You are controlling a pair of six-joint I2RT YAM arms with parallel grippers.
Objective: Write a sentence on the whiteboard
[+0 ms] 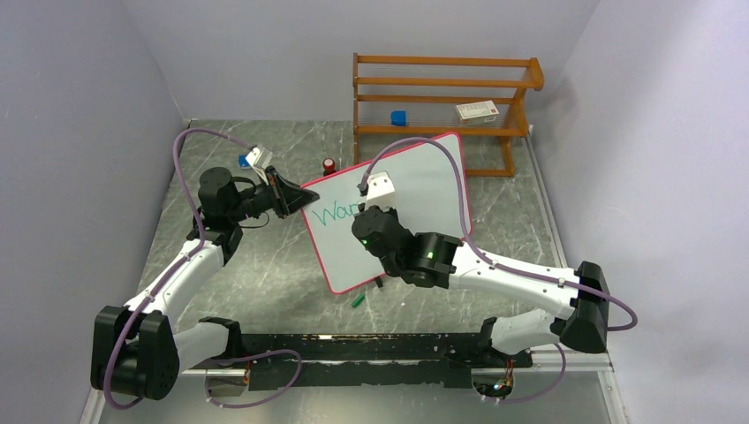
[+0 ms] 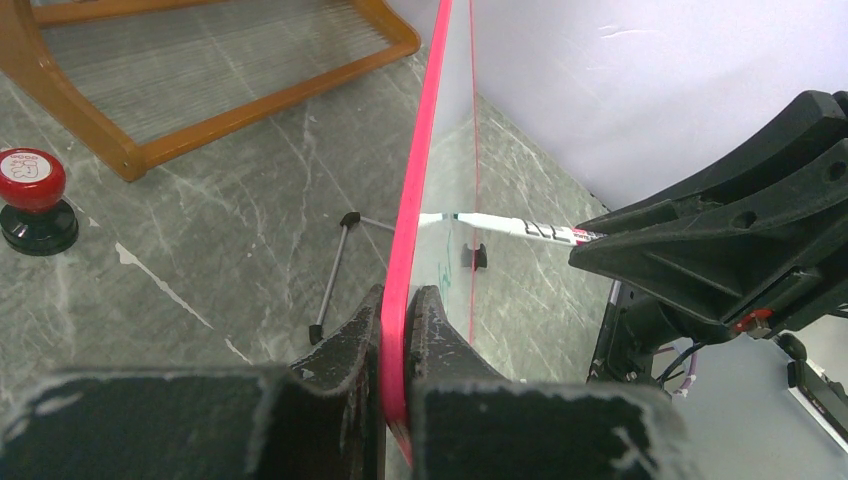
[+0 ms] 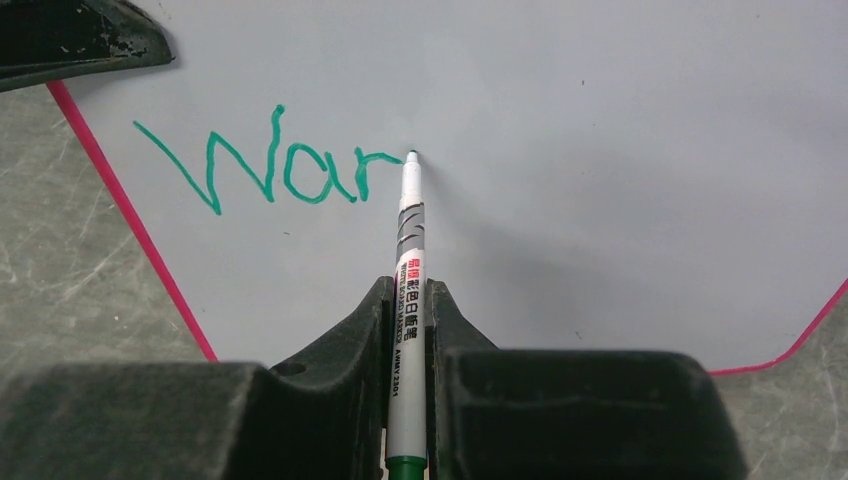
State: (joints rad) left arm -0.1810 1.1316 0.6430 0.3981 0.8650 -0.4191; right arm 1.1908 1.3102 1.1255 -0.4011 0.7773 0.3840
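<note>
Left gripper [image 1: 294, 196] [image 2: 398, 305]: clenched on the left edge of the whiteboard [image 1: 415, 177] [image 2: 415, 170] [image 3: 600, 120], one finger on each face and the pink frame pinched between them. A wide stretch of grey table [image 1: 265, 291] shows left of and in front of that edge. A red-topped stamp [image 1: 329, 165] [image 2: 32, 195] sits just behind the board's upper-left corner, apart from it.

The board stands mid-table, tilted back on a thin wire stand [image 2: 335, 270] with black feet. Its far-right corner is close to the wooden rack [image 1: 442, 97], and its near corner points at the arm bases.

Green lettering "War" [image 3: 270, 165] [image 1: 337, 213] starts near the left frame. Blank white runs from there to the right frame.

Marker [image 3: 409, 250] [image 2: 520, 228]: tip touching the board at the end of the "r". The right gripper [image 3: 408, 300] [image 1: 366, 212] grasps its barrel, fingers tight on both sides.

A green cap [image 1: 358, 300] lies on the table just off the board's near edge. The rack holds a blue block [image 1: 398, 117] and a white box [image 1: 477, 110]. A strip of table runs between the board's right edge and the right wall.
</note>
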